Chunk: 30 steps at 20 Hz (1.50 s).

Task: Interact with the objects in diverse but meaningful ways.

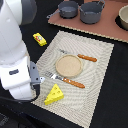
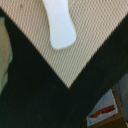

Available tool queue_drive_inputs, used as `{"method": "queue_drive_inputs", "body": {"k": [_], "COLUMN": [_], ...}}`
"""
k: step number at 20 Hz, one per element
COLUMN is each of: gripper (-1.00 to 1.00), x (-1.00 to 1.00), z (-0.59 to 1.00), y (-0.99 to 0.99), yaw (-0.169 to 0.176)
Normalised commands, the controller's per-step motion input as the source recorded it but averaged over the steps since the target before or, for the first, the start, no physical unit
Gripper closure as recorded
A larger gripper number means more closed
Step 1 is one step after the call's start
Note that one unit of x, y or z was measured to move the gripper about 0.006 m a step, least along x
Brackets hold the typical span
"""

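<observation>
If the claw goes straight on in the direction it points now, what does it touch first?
Probably the placemat, near its corner, close to the white fish-like piece. The claw itself is not visible in the wrist view, so depth is uncertain.

1. I can see my end effector only in the exterior view, at the end of the arm's white body [image 1: 17, 70]; the wrist view shows no fingers.
2. The white fish-like piece [image 2: 59, 25] is cut off by the wrist picture's edge.
3. A red-and-white printed item [image 2: 104, 113] near a corner of the wrist view is too blurred for me to identify.
4. The bowl [image 1: 123, 17] at the exterior view's right is cropped by the frame.
5. The placemat's [image 1: 95, 95] near corner runs off the exterior picture.
</observation>
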Motion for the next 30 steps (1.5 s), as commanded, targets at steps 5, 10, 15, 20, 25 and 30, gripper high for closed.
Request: {"method": "queue_drive_inputs", "body": {"k": [5, 10, 15, 20, 25, 30], "gripper": [-1.0, -1.0, -1.0, -1.0, -1.0, -1.0], "x": [-0.65, -0.65, -0.54, -0.44, -0.28, -0.03], "z": [0.15, -0.06, -0.19, -0.24, -0.38, -0.41], "y": [0.64, 0.56, 0.38, 0.35, 0.26, 0.26], "yaw": [0.0, -0.014, -0.069, -0.107, -0.026, 0.0]}}
